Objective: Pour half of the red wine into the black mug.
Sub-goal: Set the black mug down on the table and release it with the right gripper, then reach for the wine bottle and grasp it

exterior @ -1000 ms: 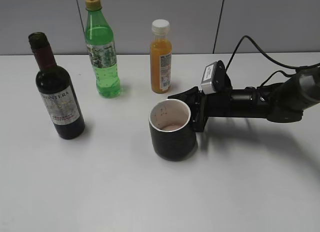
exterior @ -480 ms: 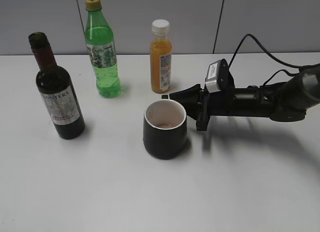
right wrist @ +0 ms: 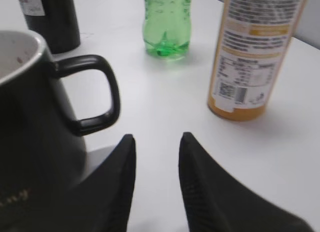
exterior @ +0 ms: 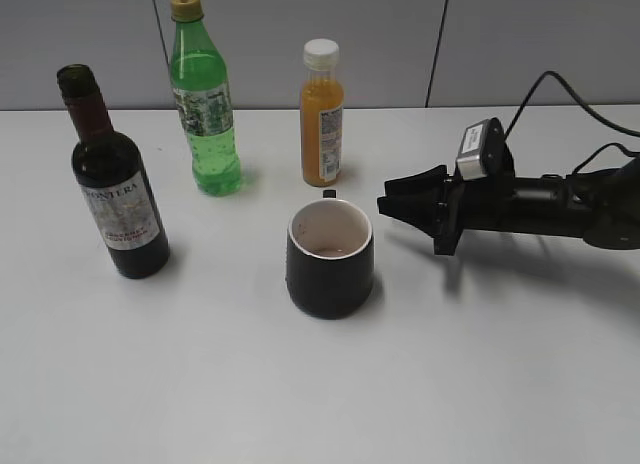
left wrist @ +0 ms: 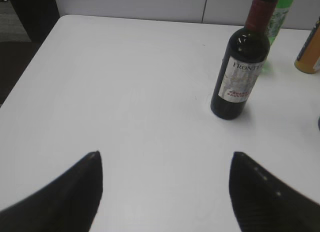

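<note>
The squat matte black mug (exterior: 330,258), white inside with a thin pale rim, is seen upright on the smooth white tabletop (exterior: 300,384), its loop handle turned rearward. Just right of it, the right gripper (exterior: 386,203) is held narrowly parted, empty. The left gripper (left wrist: 165,189) is spread wide, empty, facing the dark glass wine (left wrist: 240,67).

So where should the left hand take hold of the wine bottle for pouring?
Grip the wine bottle around its straight body at the label, coming in level from its open left side. It stands upright and uncapped, the neck is narrow, and the green bottle and mug stand on its right.
</note>
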`<action>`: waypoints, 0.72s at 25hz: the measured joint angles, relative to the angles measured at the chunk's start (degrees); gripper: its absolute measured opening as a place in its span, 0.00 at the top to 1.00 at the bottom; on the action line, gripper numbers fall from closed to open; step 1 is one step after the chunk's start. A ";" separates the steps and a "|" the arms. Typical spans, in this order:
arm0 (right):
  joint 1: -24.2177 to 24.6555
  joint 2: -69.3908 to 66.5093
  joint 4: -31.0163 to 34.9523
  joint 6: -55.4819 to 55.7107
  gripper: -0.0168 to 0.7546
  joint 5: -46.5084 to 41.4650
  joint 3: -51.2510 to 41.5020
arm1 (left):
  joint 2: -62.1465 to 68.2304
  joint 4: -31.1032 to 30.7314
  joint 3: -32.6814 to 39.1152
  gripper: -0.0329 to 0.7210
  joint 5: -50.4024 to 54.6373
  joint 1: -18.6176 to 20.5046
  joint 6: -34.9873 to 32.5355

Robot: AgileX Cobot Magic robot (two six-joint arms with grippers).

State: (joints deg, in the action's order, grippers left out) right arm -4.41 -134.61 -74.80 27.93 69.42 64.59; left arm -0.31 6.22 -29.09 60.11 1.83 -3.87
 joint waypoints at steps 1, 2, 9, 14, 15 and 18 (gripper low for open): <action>1.03 0.00 0.05 0.47 0.64 0.00 0.00 | 0.00 0.00 0.00 0.18 0.00 0.00 0.00; 1.91 0.00 0.13 1.03 0.60 0.00 0.00 | 0.00 0.00 0.00 0.18 0.00 0.00 0.00; 9.29 0.00 10.41 1.59 0.30 0.00 -0.04 | 0.00 0.00 0.00 0.18 0.00 0.00 0.00; 11.96 0.47 26.84 -3.31 0.26 -0.05 -0.11 | 0.00 0.00 0.00 0.18 0.00 0.00 0.00; 12.01 1.07 29.44 -4.82 0.26 -1.09 -0.17 | 0.00 0.00 0.00 0.18 0.00 0.00 0.00; 11.96 5.12 37.44 -8.22 0.23 -11.73 -0.17 | 0.00 0.00 0.00 0.18 0.00 0.00 0.00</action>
State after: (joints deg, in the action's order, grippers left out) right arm 7.55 -129.49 -37.36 19.71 57.69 64.42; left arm -0.31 6.22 -29.09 60.11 1.83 -3.87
